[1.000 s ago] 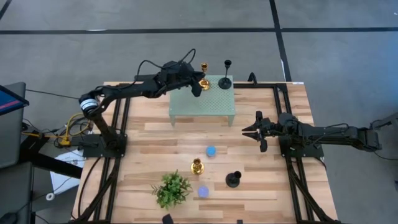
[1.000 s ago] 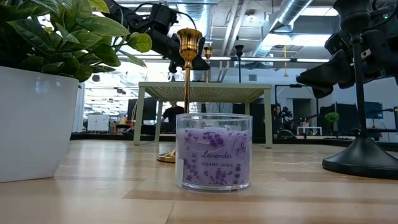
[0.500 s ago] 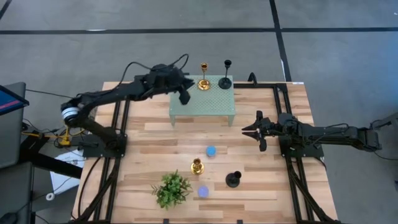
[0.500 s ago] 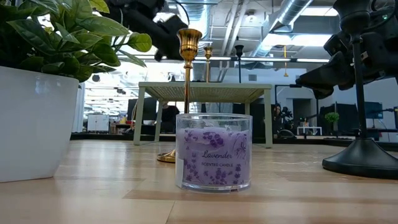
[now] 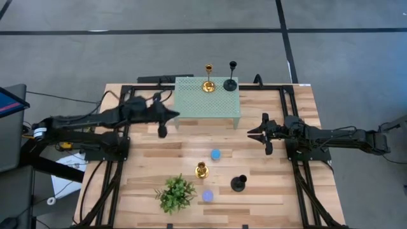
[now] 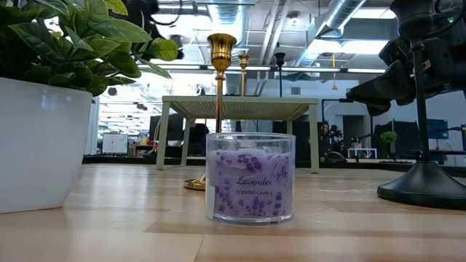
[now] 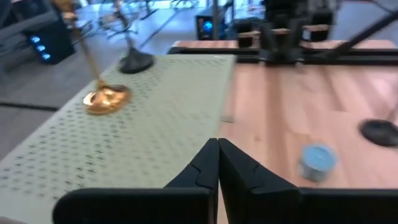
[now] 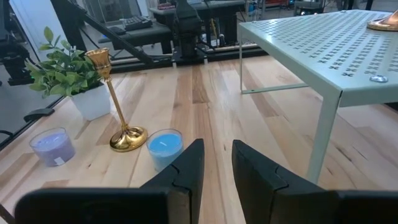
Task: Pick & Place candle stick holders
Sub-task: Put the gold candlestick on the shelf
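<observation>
A gold holder (image 5: 208,84) and a black holder (image 5: 230,83) stand upright on their round bases on the green perforated stand (image 5: 206,105). They also show in the left wrist view, gold (image 7: 106,96) and black (image 7: 135,61). A second gold holder (image 5: 201,170) and a second black holder (image 5: 238,184) stand upright on the wooden table. My left gripper (image 5: 168,119) is shut and empty, just off the stand's left near corner (image 7: 217,149). My right gripper (image 5: 254,133) is open and empty (image 8: 217,152), to the right of the stand.
A blue candle (image 5: 215,154), a purple lavender candle (image 5: 207,196) and a potted plant (image 5: 176,193) stand on the near half of the table around the two table holders. Black frame rails run along the left and right sides.
My left gripper has drawn back from the gold holder on the stand, going toward the table's left and near edges and past the stand's left near corner. The gold holder stays upright on the stand. My right arm has kept still.
</observation>
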Motion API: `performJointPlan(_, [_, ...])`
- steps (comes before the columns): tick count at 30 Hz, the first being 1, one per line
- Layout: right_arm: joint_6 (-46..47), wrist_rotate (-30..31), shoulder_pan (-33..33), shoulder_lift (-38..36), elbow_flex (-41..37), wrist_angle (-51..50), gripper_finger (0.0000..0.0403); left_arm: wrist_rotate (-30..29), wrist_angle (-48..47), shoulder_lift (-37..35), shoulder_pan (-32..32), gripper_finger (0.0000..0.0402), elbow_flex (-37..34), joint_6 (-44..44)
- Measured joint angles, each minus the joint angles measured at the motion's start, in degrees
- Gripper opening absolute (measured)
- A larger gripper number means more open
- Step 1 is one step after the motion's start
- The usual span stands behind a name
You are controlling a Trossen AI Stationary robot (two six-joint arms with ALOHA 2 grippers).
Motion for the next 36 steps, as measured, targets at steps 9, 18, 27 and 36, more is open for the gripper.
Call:
performJointPlan(9, [0.1, -0.1, 0.0, 0.0, 0.0, 0.1, 0.0075, 0.0, 2.1, -4.2, -8.9, 0.0013, -3.7, 4.0])
performJointPlan(18, [0.1, -0.2, 0.0, 0.0, 0.0, 0.1, 0.0075, 0.0, 2.7, -3.7, -9.9, 0.0013, -3.8, 4.0])
performJointPlan(27, [0.1, -0.2, 0.0, 0.0, 0.0, 0.1, 0.0075, 0.0, 6.8, -2.4, -9.9, 0.0012, -3.8, 0.5])
performJointPlan(36, [0.1, -0.5, 0.0, 0.0, 0.0, 0.0, 0.0075, 0.0, 7.4, 1.4, -9.9, 0.0008, -3.8, 0.2])
